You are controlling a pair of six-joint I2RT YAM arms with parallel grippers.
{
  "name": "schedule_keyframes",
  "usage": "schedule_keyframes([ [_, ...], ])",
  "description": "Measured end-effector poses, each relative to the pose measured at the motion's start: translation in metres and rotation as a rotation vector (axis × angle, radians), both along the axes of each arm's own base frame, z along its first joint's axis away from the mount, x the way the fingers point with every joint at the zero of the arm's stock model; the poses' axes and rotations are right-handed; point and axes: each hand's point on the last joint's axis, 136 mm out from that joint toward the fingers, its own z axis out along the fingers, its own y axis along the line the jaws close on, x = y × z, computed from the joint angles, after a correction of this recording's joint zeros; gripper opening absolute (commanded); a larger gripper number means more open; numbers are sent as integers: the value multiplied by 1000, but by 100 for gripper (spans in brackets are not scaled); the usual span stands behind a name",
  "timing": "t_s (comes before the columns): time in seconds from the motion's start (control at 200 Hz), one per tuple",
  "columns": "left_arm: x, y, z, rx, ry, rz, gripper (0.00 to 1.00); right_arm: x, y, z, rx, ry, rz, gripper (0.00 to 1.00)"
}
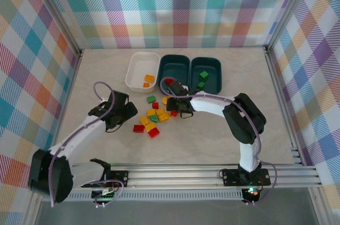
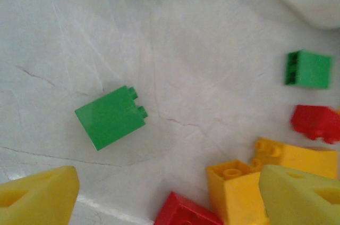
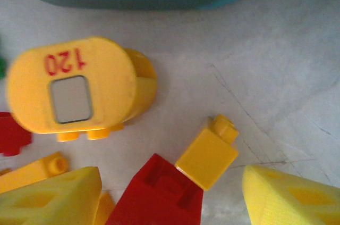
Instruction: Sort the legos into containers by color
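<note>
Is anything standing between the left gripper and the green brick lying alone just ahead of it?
Nothing visible does. The green brick lies on bare table ahead of the left gripper, whose jaws are open; the yellow bricks sit off to the side.

- Far side of table [image 1: 228,129]: left tray [image 1: 138,67], middle tray [image 1: 176,67], right tray [image 1: 214,77] in a row, side by side.
- In each tray lie bricks [image 1: 149,78].
- Just before the left and middle trays, loose bricks [image 1: 153,120] cluster on the table.

White arms [image 1: 212,102]; black joints [image 1: 244,116]; yellow fingertips [image 2: 37,198]
</note>
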Motion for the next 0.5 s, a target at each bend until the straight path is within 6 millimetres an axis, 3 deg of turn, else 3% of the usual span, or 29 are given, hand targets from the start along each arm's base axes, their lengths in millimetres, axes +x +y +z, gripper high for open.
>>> schedule_keyframes([
  [0.115,-5,9,29,-2,-100,26,100,-1,2,-9,-22,8,2,67],
  [0.26,-12,23,53,1,-189,66,100,-2,9,-9,-19,4,4,56],
  [0.365,-16,28,49,13,-178,77,100,-4,10,-9,-23,-1,3,39],
  [0.5,-23,31,32,26,-140,80,100,-6,15,-8,-24,-15,14,29],
])
